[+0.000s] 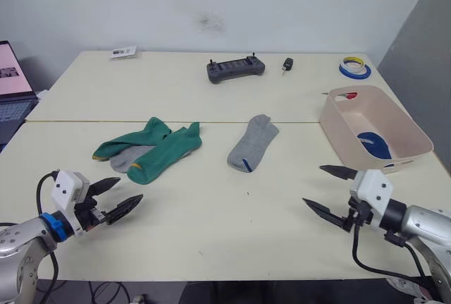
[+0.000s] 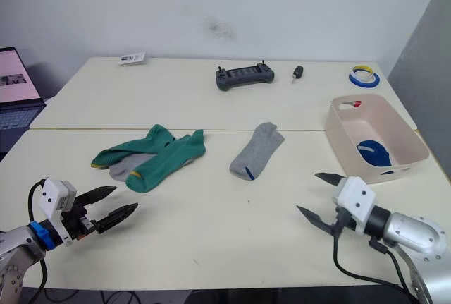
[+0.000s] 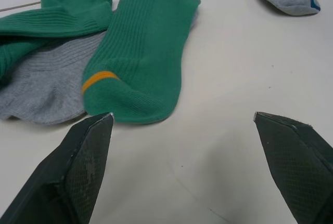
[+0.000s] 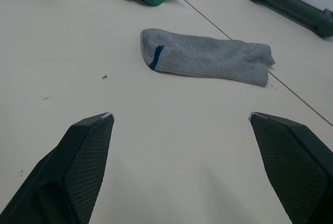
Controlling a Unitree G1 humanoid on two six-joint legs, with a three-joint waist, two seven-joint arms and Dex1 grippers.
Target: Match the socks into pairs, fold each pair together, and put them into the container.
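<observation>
Gaping wide, both end effectors flank ribbed knit socks near the smooth plastic container.

On the pale counter, two green socks lie overlapping a grey sock, and a second grey sock with a blue stripe lies apart toward the right. A pink-beige container at the right edge holds a dark blue pair. The left end effector and right end effector hover near the front, fingers spread.
</observation>
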